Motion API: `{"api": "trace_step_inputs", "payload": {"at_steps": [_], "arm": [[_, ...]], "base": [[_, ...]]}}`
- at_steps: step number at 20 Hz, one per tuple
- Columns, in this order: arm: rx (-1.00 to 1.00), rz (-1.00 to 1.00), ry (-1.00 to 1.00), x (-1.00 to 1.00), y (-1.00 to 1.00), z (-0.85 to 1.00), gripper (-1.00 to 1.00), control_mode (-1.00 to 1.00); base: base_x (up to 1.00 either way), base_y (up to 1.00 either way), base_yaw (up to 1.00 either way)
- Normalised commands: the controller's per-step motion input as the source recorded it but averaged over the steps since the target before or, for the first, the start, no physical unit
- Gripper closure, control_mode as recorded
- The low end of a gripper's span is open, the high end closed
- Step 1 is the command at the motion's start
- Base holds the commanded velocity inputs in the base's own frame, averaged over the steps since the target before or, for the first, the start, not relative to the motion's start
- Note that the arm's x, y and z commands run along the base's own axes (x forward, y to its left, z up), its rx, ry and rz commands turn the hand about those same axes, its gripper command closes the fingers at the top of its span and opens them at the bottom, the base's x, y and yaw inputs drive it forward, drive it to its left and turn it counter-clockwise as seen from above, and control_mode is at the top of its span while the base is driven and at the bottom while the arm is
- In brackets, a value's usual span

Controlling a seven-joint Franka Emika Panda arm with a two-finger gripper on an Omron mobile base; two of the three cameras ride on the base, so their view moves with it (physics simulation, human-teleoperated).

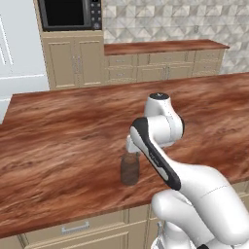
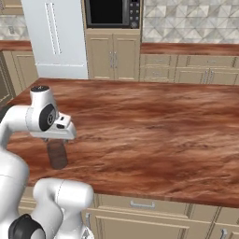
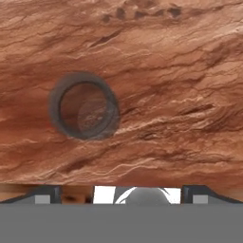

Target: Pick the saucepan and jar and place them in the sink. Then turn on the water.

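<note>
Here we hang our gripper (image 3: 121,192) above the jar (image 1: 130,169), jaws spread wide and holding nothing. In the hand view we look straight down into the jar's round open mouth (image 3: 84,105); it lies up and to the left of our two fingertips (image 3: 45,194), apart from them. From the left base view the jar stands upright on the wooden counter (image 1: 63,141), near its front edge, just under our wrist. The right base view shows the same jar (image 2: 57,154) beneath the hand, left of the broad bare counter. Behind stand cabinets (image 2: 112,58) and a microwave (image 2: 112,13).
</note>
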Motion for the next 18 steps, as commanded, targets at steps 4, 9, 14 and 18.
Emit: {"api": "trace_step_inputs", "payload": {"at_steps": [4, 9, 14, 18], "arm": [[0.06, 0.0, 0.0, 0.11, 0.0, -0.21, -1.0, -1.0], [0.03, 0.0, 0.02, 0.11, 0.01, -0.19, -1.0, -1.0], [0.0, 0.0, 0.0, 0.24, 0.1, -0.29, -1.0, -1.0], [0.0, 0.0, 0.02, 0.3, 0.1, -0.05, -1.0, -1.0]], "base": [[0.0, 0.0, 0.0], [0.0, 0.0, 0.0], [0.0, 0.0, 0.0], [0.0, 0.0, 0.0]]}}
